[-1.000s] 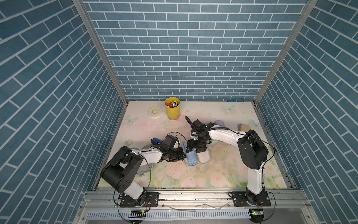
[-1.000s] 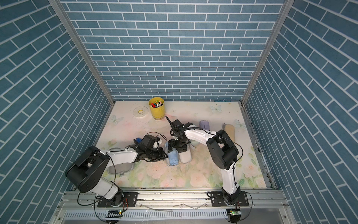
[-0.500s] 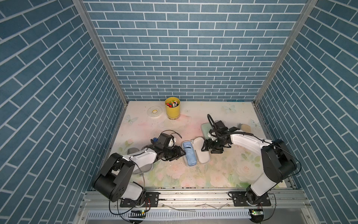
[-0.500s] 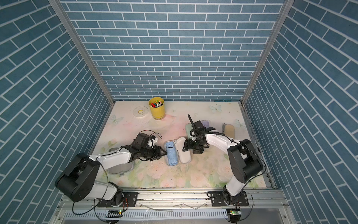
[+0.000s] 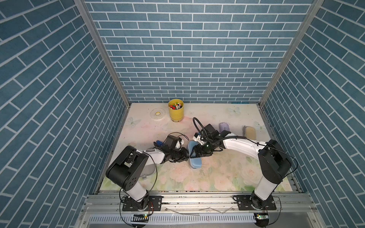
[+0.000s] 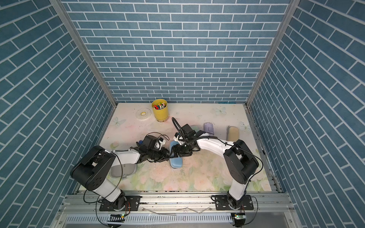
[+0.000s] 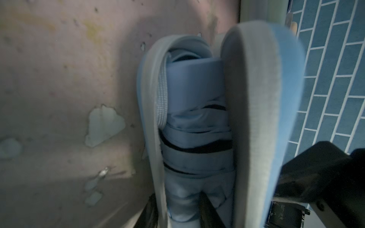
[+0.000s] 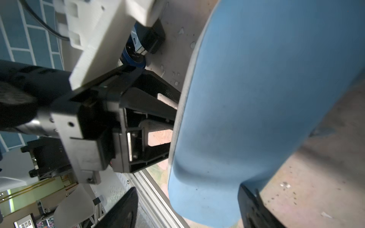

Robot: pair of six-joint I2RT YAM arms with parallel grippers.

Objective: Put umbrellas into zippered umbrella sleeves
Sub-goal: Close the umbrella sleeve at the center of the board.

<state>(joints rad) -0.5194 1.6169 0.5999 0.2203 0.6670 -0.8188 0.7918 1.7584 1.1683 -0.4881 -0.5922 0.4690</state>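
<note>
Blue sleeve (image 5: 195, 163) well robot-side of cup (image 5: 175, 110), umbrella (image 7: 195, 122) inside, lid (image 7: 256, 118) half shut. Sleeve prob light, semi-stiff; fabric soft; we'd hold lid rim. R gripper (image 5: 197, 153) jaws wide astride lid; L gripper (image 5: 186, 156) at sleeve rim, can't tell grip.

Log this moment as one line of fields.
blue umbrella: inside blue sleeve | sleeve lid: ajar | right gripper: open, astride sleeve | left gripper: at sleeve rim, grip unclear

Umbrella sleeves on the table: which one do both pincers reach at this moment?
The light blue sleeve, near the middle, where the left pincer and right pincer meet. The cream-tan sleeve lies apart, near the right wall.
</note>
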